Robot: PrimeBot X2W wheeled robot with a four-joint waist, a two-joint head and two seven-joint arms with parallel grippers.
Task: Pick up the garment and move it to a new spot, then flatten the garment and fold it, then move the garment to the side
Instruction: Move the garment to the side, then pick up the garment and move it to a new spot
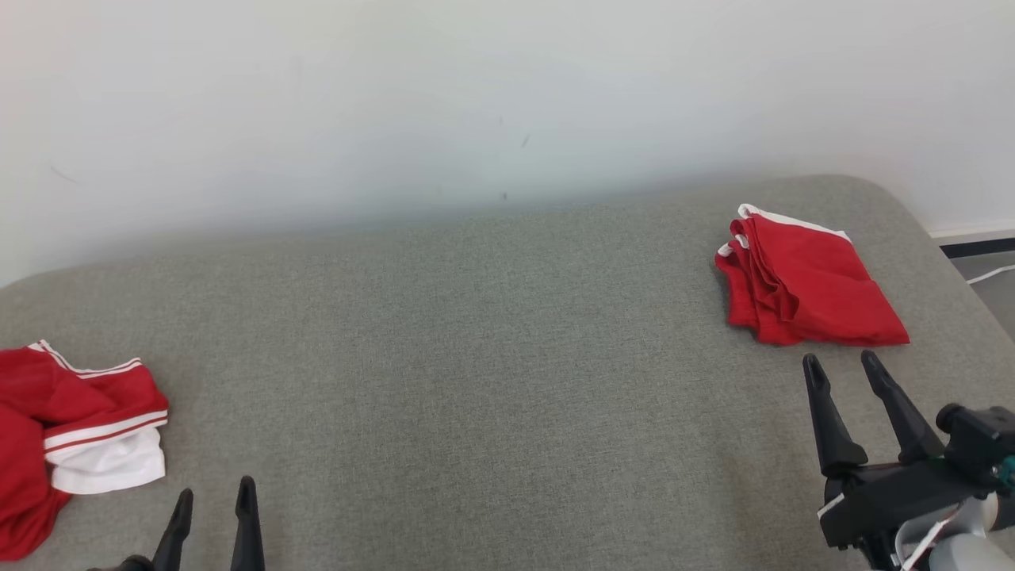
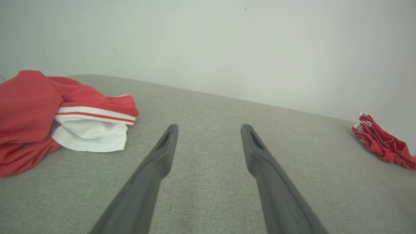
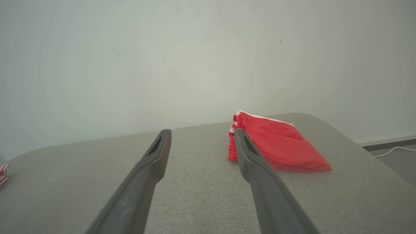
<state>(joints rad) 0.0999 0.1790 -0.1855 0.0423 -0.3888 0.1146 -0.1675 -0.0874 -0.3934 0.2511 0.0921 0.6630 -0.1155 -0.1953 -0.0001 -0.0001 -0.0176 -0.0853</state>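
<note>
**Desk:** Stock list, largest first?

**Operator:** Item one: pale wall, a few small dark marks, behind everything. Item two: grey fabric-covered worktop, rounded corners, spanning my head view.

**Desk:** The clothing?

**Operator:** Item three: crumpled red garment, white stripes and a white panel, heaped at the worktop's near left. Part of it is cut off by the edge of my head view. Item four: folded red garment, white trim, lying flat near the far right corner. The two sit well apart.

**Desk:** Your hands?

**Operator:** Item five: right hand, fingers spread wide, gripping nothing. Its tips are near the folded garment's front edge, and my head view shows a strip of grey cover between them. Item six: left hand, likewise spread wide and holding nothing. It is just to the right of the crumpled garment and apart from it. Item seven: white cable, on the floor past the worktop's right edge.
</note>
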